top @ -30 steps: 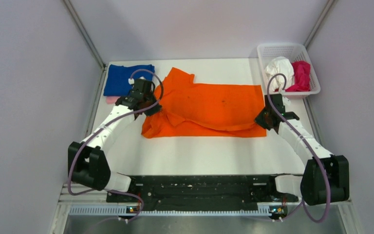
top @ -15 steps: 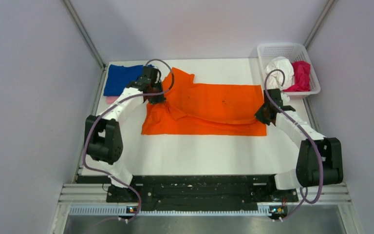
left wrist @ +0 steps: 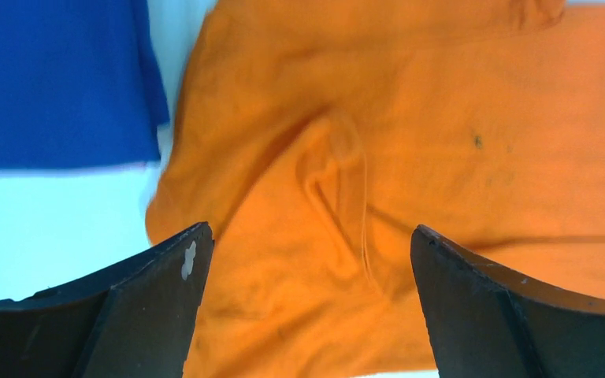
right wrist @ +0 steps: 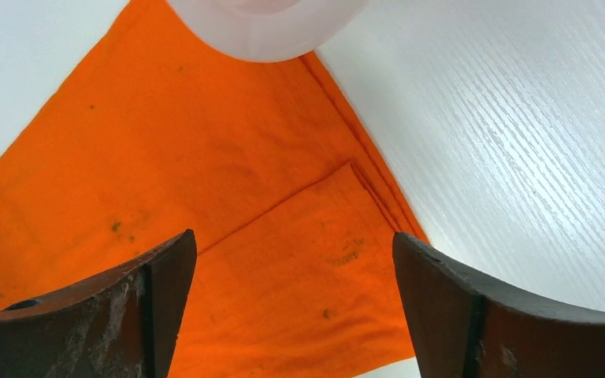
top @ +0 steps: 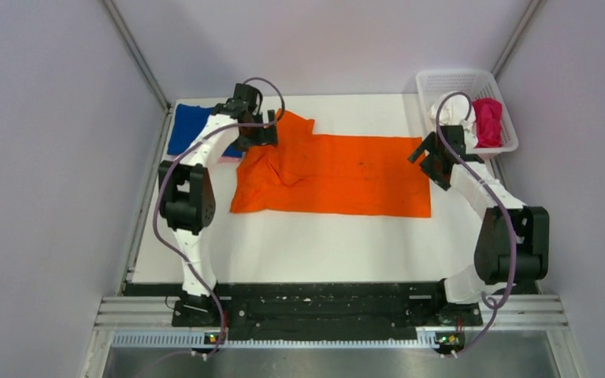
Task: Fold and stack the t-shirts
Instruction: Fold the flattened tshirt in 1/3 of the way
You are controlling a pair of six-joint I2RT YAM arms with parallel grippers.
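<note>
**Hovering claws [left wrist: 309, 236], both released, over the orange t-shirt [top: 339, 173]**

From where I stand, the orange t-shirt lies flat across the middle of the white table [top: 323, 244], folded lengthwise into a long band. Its near edge and right end are straight. The left end is rumpled, with a sleeve poking out toward the far left corner.

The left gripper is at that rumpled end, above the cloth. Its wrist camera shows the two dark fingers [left wrist: 157, 291] spread wide with nothing between them, only creased orange fabric below and a ridge of folded cloth running between the tips. It is released and holds nothing.

The right gripper [right wrist: 293, 236] sits at the opposite end, over the shirt's right edge. Its fingers [right wrist: 457, 307] are also spread apart and empty. Below them are layered orange hems coming to a corner, with bare table just beside it. Small dark specks dot the fabric there.

The royal blue t-shirt [top: 187, 126] lies folded in the far left corner of the table, just beside the orange one's sleeve and partly hidden by the left arm. Whether the two touch I cannot tell.

A white lattice basket [top: 457, 75] stands at the far right corner. Inside it, a white t-shirt [top: 443, 110] is bunched on the left and a magenta t-shirt [top: 488, 118] is crumpled on the right.
</note>
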